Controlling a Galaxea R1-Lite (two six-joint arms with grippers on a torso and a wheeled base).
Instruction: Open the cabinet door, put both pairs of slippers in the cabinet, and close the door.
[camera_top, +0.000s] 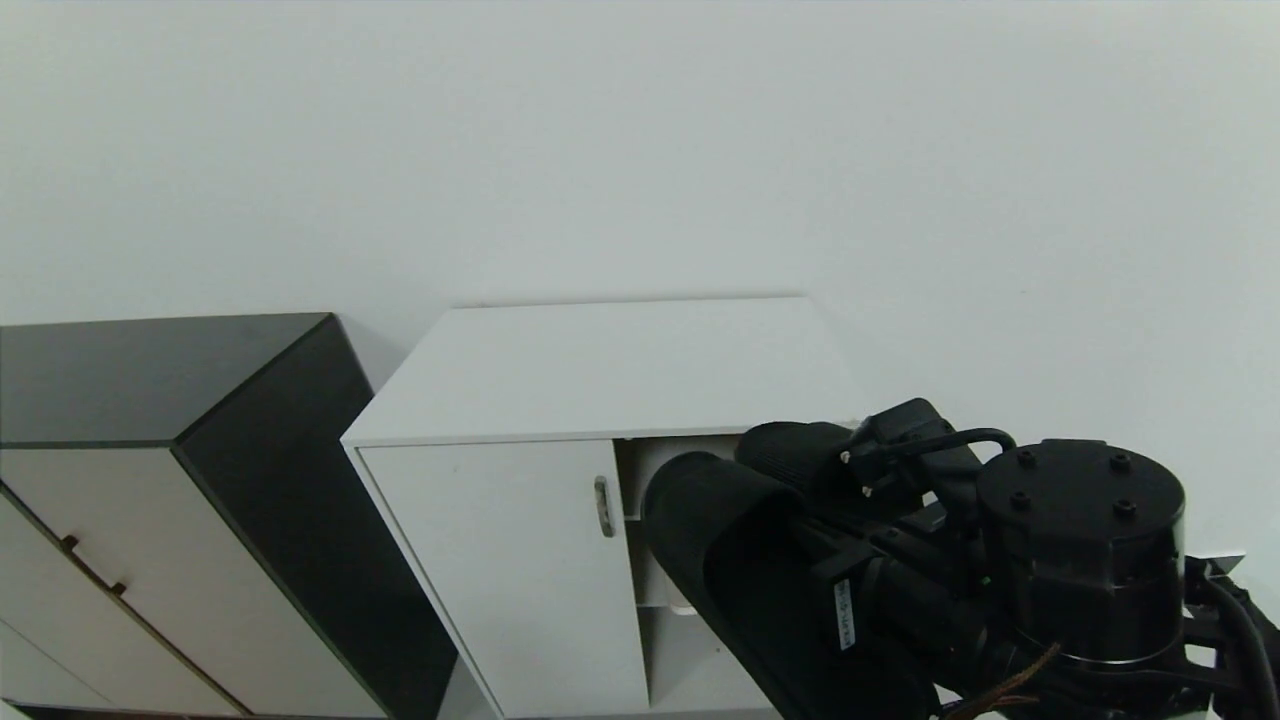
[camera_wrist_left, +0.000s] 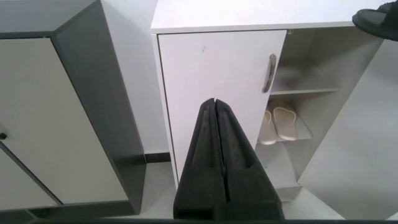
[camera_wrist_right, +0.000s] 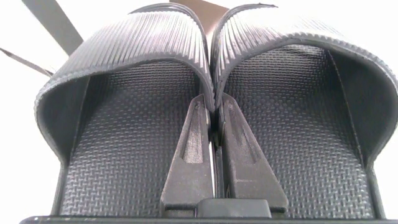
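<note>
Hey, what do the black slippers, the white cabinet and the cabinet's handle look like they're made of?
The black slippers look like soft rubber or foam plastic with a matte finish, going by the ribbed straps and moulded, diamond-textured footbeds. The white cabinet is probably laminated board, smooth and matte, with flat panels and crisp edges. Its handle seems to be brushed metal, from its dull grey sheen.

cabinet (camera_top: 600, 370): plain white
handle (camera_wrist_left: 271, 73) on the cabinet: dull silver-grey
my held slippers (camera_wrist_right: 124, 143): black, ribbed straps, diamond-grid footbeds
shelved slippers (camera_wrist_left: 278, 124) inside the cabinet: cream
unit (camera_top: 270, 480) left of the cabinet: charcoal shell, cream fronts
my left gripper (camera_wrist_left: 222, 162): black
</note>
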